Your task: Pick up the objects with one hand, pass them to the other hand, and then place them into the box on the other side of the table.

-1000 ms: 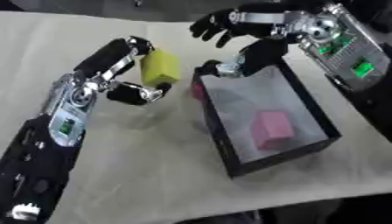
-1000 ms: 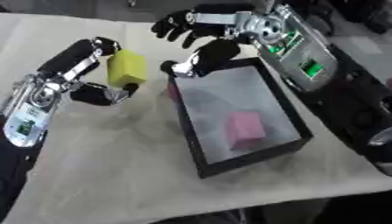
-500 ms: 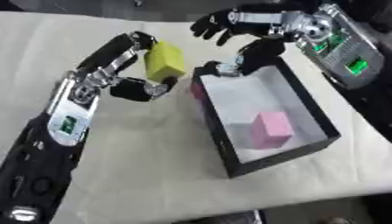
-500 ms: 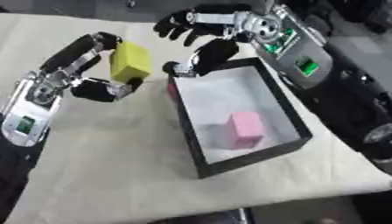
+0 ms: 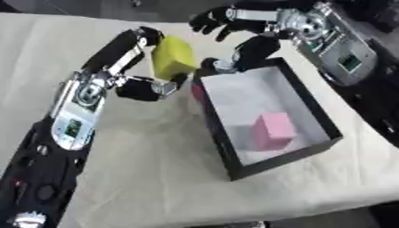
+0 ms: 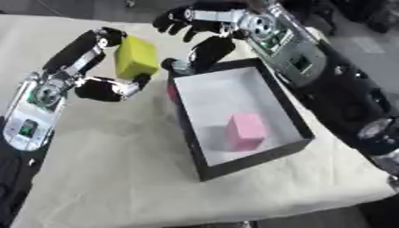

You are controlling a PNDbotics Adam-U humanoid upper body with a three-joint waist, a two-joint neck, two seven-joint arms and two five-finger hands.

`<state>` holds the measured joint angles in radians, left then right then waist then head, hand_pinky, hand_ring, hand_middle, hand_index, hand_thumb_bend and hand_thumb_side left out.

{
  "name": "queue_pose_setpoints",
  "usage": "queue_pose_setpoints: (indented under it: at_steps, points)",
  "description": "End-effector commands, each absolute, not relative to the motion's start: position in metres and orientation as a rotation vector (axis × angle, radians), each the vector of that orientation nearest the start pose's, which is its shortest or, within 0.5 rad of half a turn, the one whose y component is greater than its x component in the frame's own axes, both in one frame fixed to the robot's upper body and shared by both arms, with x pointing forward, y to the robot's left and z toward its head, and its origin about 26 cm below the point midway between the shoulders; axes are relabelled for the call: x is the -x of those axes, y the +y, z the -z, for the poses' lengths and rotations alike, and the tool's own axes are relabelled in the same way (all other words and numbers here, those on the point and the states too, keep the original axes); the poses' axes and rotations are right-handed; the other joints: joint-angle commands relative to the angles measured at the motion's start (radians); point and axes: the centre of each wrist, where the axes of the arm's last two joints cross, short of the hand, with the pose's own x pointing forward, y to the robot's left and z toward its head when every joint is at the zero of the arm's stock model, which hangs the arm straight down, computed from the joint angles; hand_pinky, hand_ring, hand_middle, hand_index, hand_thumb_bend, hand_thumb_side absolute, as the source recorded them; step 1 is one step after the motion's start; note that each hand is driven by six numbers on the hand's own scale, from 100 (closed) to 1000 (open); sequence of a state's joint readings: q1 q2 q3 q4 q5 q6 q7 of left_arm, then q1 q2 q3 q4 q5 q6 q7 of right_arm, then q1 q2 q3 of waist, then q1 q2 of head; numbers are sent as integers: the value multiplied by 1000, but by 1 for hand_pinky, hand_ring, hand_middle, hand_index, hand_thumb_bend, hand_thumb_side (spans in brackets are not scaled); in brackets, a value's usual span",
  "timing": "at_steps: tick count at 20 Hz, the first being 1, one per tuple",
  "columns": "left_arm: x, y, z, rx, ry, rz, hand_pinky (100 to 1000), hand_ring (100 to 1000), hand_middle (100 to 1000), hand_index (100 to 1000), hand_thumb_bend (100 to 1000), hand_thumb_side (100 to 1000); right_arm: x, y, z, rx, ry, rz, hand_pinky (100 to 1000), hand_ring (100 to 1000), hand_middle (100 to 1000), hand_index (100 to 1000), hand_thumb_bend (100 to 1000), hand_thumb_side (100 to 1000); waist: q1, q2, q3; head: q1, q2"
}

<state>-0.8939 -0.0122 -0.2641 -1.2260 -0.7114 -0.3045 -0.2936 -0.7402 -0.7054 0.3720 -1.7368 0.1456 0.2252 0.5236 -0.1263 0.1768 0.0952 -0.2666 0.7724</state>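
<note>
Nearest, the black box (image 5: 311,104) lies on the cloth-covered table (image 5: 156,178) with 1 pink block (image 5: 271,130) already resting on its pale floor. Beyond its left wall, the left hand (image 5: 148,87) pinches the yellow block (image 5: 173,57) between fingers above and thumb below, holding it clear of the table near the box's far-left corner. Farther back, the right hand (image 6: 204,31) hovers over that corner, fingers spread and holding nothing. To hand over cleanly, I would bring the block's free face toward the right palm and release only once the right fingers close around it. The box's raised rim sits just below the transfer spot and could catch a low pass
</note>
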Motion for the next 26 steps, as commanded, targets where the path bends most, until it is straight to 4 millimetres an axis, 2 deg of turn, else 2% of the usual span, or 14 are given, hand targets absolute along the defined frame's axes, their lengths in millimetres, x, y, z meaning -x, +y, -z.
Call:
queue_pose_setpoints:
  at_steps: [1, 11, 26]
  points:
    - [-416, 49, -205, -245, -2213, 1480, 871, 684, 537, 463, 100, 423, -357, -229, -279, 339, -1683, -1462, 848, 946, 914, 961, 290, 343, -12, -16, 0, -2, -2]
    - [-415, 43, -208, -267, -2238, 1470, 867, 681, 536, 462, 100, 432, -351, -224, -287, 341, -1717, -1495, 851, 947, 912, 959, 348, 342, -16, -15, 6, 8, -2]
    - [-406, 31, -220, -225, -2281, 1490, 862, 681, 537, 463, 100, 436, -362, -226, -281, 382, -1711, -1480, 854, 947, 911, 957, 350, 354, -18, -11, 25, 2, -2]
